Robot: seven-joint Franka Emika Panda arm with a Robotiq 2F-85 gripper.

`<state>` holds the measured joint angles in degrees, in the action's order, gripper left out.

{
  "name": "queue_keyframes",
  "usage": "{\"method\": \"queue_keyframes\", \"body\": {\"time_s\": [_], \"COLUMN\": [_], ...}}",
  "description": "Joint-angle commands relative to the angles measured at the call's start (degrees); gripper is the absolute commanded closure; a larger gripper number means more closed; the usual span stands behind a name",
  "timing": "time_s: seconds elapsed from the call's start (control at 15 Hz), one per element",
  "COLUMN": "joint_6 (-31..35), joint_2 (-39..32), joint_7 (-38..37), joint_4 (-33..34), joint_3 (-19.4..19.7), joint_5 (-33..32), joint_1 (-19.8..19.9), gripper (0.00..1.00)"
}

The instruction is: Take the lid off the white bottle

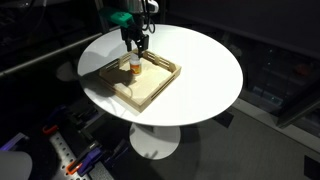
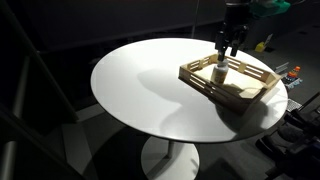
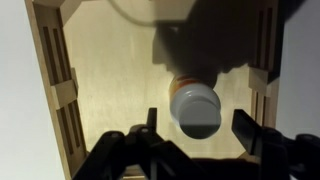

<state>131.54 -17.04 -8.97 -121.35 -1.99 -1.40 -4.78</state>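
Note:
The white bottle (image 1: 134, 67) stands upright in the light wooden tray (image 1: 160, 85) on the round white table; it also shows in an exterior view (image 2: 219, 73). In the wrist view the bottle (image 3: 190, 88) has an orange label and its round white lid (image 3: 195, 108) is on top. My gripper (image 3: 196, 128) hangs just above it, open, with a finger on each side of the lid and not touching it. In the exterior views the gripper (image 1: 135, 45) (image 2: 225, 50) is directly over the bottle.
The tray's slatted walls (image 3: 62, 70) rise on both sides of the bottle. The round white table (image 2: 150, 80) extends wide around the tray. The surroundings are dark, with cables and gear on the floor (image 1: 70, 155).

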Motion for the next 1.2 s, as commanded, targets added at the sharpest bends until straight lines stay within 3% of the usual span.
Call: {"method": "queue_keyframes", "body": {"time_s": [0.0, 0.33, 0.4, 0.47, 0.8, 0.87, 0.93, 1.13], "joint_6": [-1.35, -1.74, -1.72, -1.58, -1.28, -2.94, -0.56, -1.96], "joint_2": [-0.33, -0.24, -0.18, -0.12, 0.13, 3.55, 0.16, 1.76], "joint_7": [-1.24, -1.29, -1.12, -0.81, 1.15, 2.45, 0.36, 0.77], "joint_4": [1.05, 1.05, 1.02, 0.97, 0.79, -0.99, 0.09, 0.03], "joint_3": [0.03, 0.02, -0.04, -0.13, -0.53, -0.40, -0.07, -0.10], "joint_5": [0.56, 0.62, 0.76, 0.97, 1.69, 2.09, 0.52, 0.84], "joint_1": [-0.20, -0.18, -0.14, -0.06, 0.33, 0.99, 0.04, 0.35], "gripper": [0.23, 0.23, 0.20, 0.03, 0.00, 0.00, 0.00, 0.00]}}
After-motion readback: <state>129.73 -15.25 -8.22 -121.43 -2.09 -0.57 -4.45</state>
